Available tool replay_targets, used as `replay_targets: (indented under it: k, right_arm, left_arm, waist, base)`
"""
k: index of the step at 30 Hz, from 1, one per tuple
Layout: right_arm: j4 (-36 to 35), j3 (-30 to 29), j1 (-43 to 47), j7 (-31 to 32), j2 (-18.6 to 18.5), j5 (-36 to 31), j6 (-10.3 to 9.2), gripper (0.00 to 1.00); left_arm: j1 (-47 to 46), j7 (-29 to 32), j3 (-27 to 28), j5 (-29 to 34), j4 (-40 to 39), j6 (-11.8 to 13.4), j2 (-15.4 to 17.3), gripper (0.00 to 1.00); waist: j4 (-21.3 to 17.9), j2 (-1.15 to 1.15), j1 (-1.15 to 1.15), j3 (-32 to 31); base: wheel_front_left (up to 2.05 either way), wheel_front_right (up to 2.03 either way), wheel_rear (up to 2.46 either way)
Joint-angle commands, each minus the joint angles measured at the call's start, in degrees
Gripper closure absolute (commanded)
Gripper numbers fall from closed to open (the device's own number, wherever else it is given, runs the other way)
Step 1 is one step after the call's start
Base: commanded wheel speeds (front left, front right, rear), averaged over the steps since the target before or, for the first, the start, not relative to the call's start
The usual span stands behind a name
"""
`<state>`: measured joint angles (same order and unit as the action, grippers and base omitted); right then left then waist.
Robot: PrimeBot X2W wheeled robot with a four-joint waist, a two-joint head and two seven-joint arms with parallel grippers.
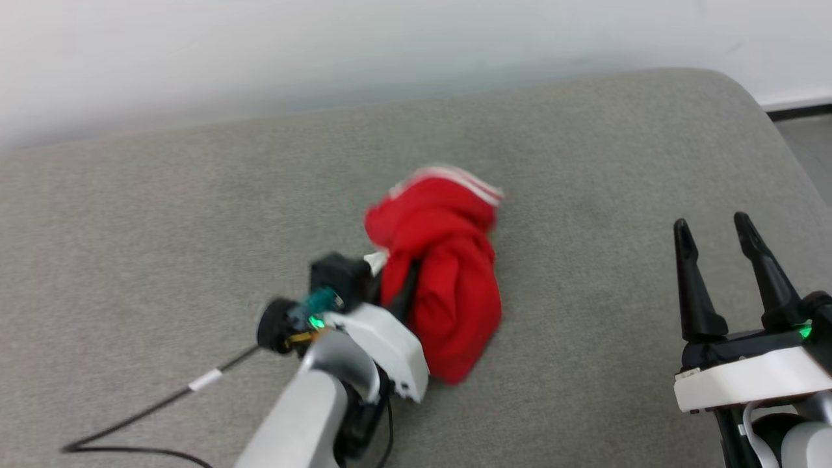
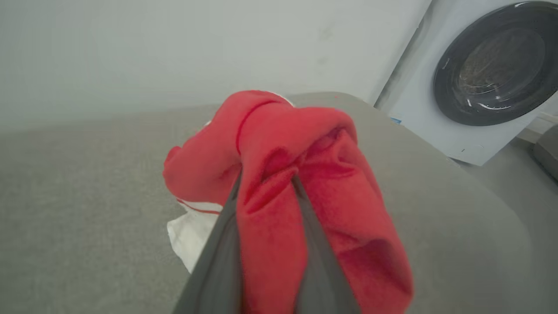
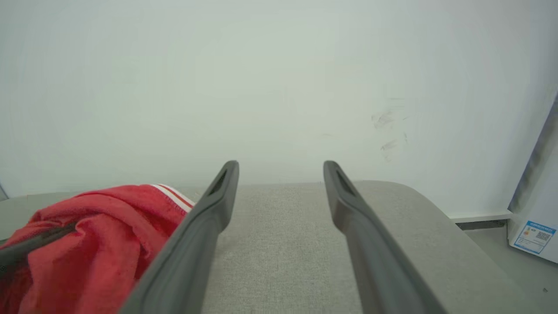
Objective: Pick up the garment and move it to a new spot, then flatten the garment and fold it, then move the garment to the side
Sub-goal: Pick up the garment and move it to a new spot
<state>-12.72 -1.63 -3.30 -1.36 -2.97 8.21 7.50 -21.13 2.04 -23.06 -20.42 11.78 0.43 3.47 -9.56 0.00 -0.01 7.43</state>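
Pinching the bunched garment [image 1: 448, 260] amid bare cushion [image 1: 195, 227], the left gripper [image 2: 268, 179] is nearly closed; right of the garment, the right gripper [image 1: 712, 227] gapes empty.

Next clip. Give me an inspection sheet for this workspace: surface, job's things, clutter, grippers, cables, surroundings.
surface: grey fabric surface with a rounded corner.
job's things: garment, red with striped trim, bunched up.
clutter: nothing seen.
grippers: left gripper shut on the garment; right gripper open, empty, apart from the garment.
cables: black cable with a white tag lies on the surface by the left arm.
surroundings: pale wall behind; white washing machine with a dark round door.
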Motion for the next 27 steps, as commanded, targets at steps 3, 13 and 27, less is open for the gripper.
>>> replay_targets:
  k: [3,13,27]
  right_arm:
    - [0.25,-0.21,-0.01,-0.68,0.15,1.0,-0.02,0.0]
    - [1.86,-0.75,-1.49,-2.03,0.12,1.34,-0.03,0.0]
    - [1.22,-2.12,2.01,0.17,0.12,-0.33,-0.02,0.0]
  left_arm:
    - [2.7,-0.37,-3.18,-0.44,5.36,-0.47,-0.1,1.0]
    - [0.89,-6.52,-8.56,1.16,10.98,-0.91,-0.52,0.0]
    - [2.19,-16.6,-3.22,-1.35,1.56,6.26,1.36,0.0]
  waist:
    - [-1.93,0.0,0.01,2.53]
    - [1.15,0.0,0.01,3.78]
    - [8.32,0.0,0.01,-2.39]
  base:
    - [0.0,0.0,0.0]
    - [0.0,0.0,0.0]
    - [0.0,0.0,0.0]
